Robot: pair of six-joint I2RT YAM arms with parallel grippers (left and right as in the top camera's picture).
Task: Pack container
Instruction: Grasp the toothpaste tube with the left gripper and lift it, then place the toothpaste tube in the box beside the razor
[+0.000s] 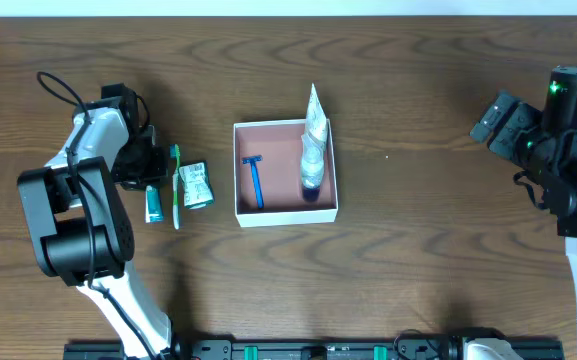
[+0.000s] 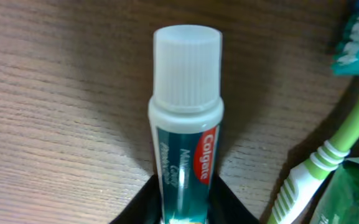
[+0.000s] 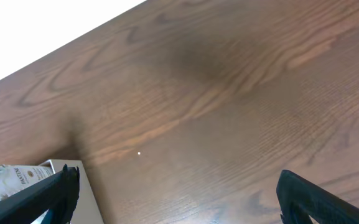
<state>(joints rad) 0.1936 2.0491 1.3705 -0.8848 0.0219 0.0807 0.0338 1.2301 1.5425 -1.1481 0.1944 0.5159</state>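
Note:
The container (image 1: 286,214) is a shallow white-walled box with a pink floor at the table's middle. In it lie a blue razor (image 1: 255,181) and a white tube with a dark cap (image 1: 312,150). A teal Colgate toothpaste tube (image 1: 153,205) with a white cap lies on the table to the left. My left gripper (image 1: 148,178) is shut on its body, and both black fingers press its sides in the left wrist view (image 2: 185,196). My right gripper (image 1: 498,120) is open and empty at the far right, its fingers spread wide (image 3: 176,186).
A green toothbrush (image 1: 176,185) and a green sachet (image 1: 196,185) lie just right of the toothpaste. The toothbrush (image 2: 316,168) is close beside my left fingers. The container's corner (image 3: 73,169) and the white tube (image 3: 5,177) show at the right wrist view's lower left.

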